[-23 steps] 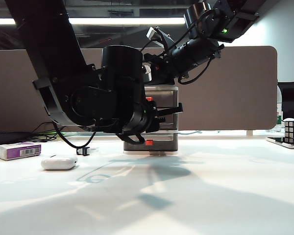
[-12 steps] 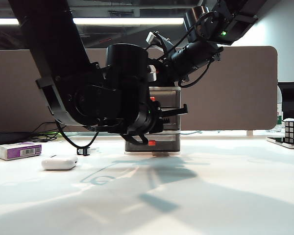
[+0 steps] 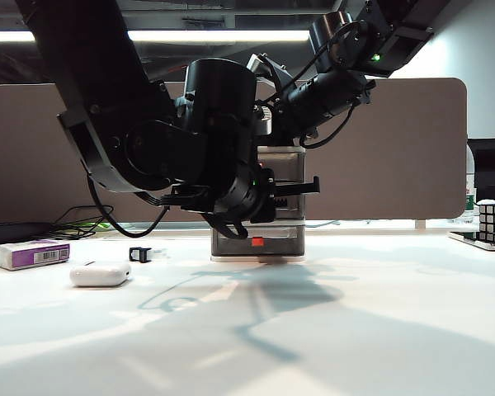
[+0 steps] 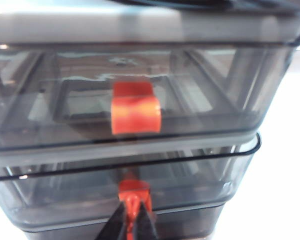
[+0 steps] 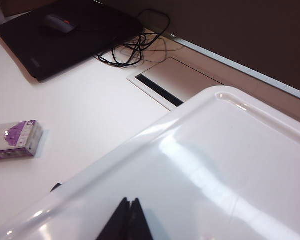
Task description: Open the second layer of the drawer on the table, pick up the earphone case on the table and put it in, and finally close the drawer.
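L gripper (image 4: 132, 220) pinches the red handle (image 4: 134, 191) of the middle drawer (image 4: 200, 180); R gripper (image 5: 126, 220), tips together, rests on the cabinet top (image 5: 230, 165)

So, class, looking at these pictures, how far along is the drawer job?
Done: nothing is finished yet. In hand: the left gripper is shut on the middle drawer's red handle, with the drawer partly pulled out; the right gripper rests shut on the cabinet top. Left: the earphone case lies on the table, then closing.
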Available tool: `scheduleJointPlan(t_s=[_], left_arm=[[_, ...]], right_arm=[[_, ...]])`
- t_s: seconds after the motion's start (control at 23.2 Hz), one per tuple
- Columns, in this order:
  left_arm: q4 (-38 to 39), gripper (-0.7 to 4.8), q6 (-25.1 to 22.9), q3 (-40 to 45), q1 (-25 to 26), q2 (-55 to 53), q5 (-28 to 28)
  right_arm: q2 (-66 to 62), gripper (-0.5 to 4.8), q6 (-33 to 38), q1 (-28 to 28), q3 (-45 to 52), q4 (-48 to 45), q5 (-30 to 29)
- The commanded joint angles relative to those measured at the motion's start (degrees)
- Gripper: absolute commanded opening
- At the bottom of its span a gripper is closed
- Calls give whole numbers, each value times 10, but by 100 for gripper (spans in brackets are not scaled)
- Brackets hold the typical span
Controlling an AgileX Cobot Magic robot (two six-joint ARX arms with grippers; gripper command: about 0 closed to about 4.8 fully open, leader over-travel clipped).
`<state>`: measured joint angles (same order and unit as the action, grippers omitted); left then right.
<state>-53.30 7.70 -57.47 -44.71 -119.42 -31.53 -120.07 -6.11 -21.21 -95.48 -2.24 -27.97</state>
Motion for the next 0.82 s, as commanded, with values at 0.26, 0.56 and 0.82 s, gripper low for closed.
scheduleJointPlan(t_s=[0.26,0.56,0.82], left_arm=[[14,-6,26,28,-4,7,5],[-11,-6,64,85,-6,30,7],[-17,-6,64,118,-14,63,7]], right_arm=[[-4,-5,31,-1,1,-5,-19],[-5,-5,31,0,1,-2,-15],[-5,-5,31,-1,1,1,-15]])
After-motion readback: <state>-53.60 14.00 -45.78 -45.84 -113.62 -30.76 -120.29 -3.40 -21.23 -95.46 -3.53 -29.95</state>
